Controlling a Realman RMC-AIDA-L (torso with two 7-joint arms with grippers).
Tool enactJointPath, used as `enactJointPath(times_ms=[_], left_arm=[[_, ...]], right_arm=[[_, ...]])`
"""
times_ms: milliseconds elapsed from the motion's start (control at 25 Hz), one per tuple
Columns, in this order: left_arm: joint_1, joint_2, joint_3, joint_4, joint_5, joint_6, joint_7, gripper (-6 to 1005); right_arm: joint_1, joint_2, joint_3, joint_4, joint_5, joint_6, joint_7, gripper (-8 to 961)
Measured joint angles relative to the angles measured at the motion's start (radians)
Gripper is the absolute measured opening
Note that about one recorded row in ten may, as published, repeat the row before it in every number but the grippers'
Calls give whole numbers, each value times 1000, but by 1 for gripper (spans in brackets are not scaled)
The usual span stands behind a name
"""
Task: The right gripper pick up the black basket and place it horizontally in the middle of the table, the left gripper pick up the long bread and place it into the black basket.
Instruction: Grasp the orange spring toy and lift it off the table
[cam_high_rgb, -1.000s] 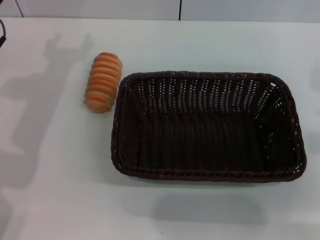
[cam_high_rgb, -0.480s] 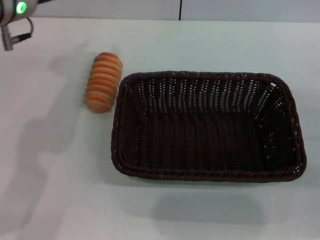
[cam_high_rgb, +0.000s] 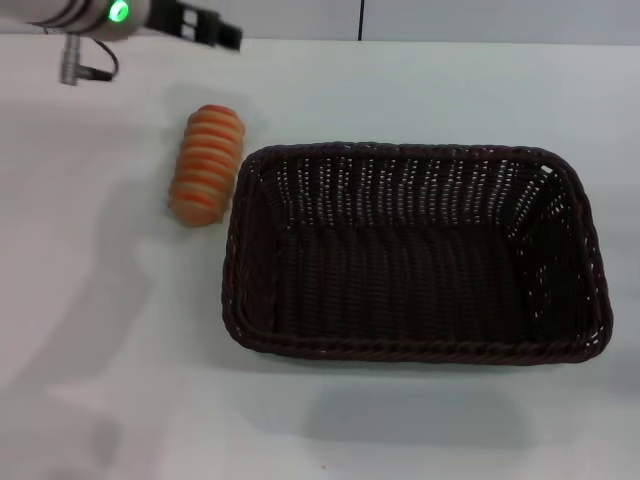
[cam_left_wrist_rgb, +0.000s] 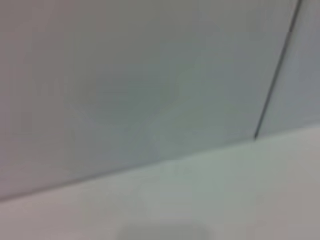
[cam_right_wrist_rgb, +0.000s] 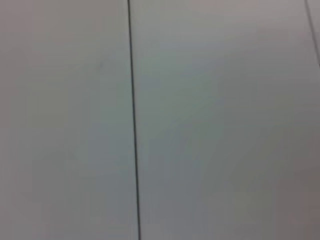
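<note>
My left gripper (cam_high_rgb: 215, 33) sits at the far left corner of the table (cam_high_rgb: 420, 90), above the surface. Only its black tip and the white-silver wrist with the green ring show in the head view. It is spread wide open, and it holds nothing that I can see.

The long bread (cam_high_rgb: 206, 165) lies nearer to me than the gripper, almost directly below its tip in the head view, flat on the table, well apart from the gripper. Its long axis runs away from me.

The black basket (cam_high_rgb: 414, 252) stands nearer me and to the right of the gripper, long side across the table, upright, nothing inside. Its left rim is just beside the bread.

Left wrist view: wall and table edge only. Right wrist view: wall only.
</note>
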Motion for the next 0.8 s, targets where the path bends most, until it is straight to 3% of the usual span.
enactJointPath(times_ms=[160, 600, 800], left_arm=[[-87, 4, -6, 135, 0, -15, 15, 861], [-237, 21, -13, 348, 2, -34, 27, 862], [-279, 28, -17, 445, 3, -20, 18, 862]], right_arm=[[2, -6, 2, -6, -36, 18, 47, 338], [7, -4, 9, -27, -44, 1, 72, 651], [5, -4, 9, -28, -44, -11, 73, 651]])
